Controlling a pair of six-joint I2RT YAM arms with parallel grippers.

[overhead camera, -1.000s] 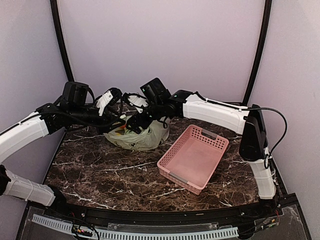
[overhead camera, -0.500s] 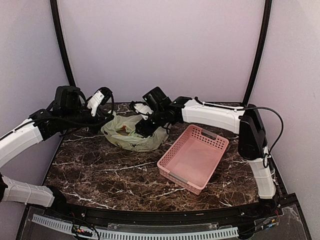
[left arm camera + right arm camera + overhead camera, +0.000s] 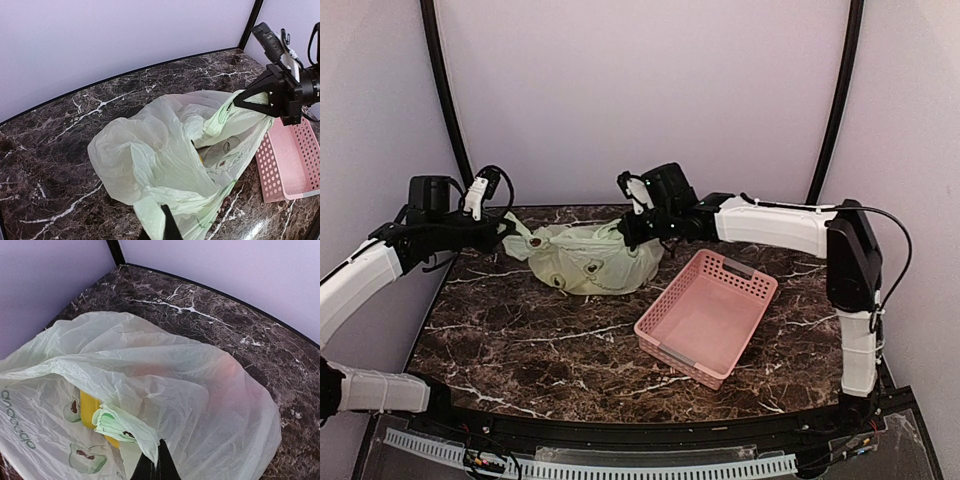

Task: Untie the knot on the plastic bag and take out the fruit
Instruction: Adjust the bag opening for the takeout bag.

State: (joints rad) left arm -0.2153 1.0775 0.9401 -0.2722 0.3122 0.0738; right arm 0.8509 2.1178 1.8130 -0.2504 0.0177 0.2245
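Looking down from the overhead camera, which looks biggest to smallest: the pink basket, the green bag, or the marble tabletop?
1. marble tabletop
2. pink basket
3. plastic bag, which looks nearly the basket's size and lies farther from the camera, so the order of these two is unsure.

The bag (image 3: 588, 258) is a translucent pale yellow-green, printed with small green fruit motifs with dark brown centres and a line of green letters. Just beside the black right gripper (image 3: 154, 467), a bright yellow fruit (image 3: 89, 410) shows in the bag's mouth, and a faint orange-pink blush tints the film farther from it. The left gripper (image 3: 162, 227) is black too. Both arms are white with black joints. Near the right gripper, the basket (image 3: 705, 315) is plain pink with rows of small slots. The desk (image 3: 520, 340) is dark brown marble with white veins. The walls are pale lilac.
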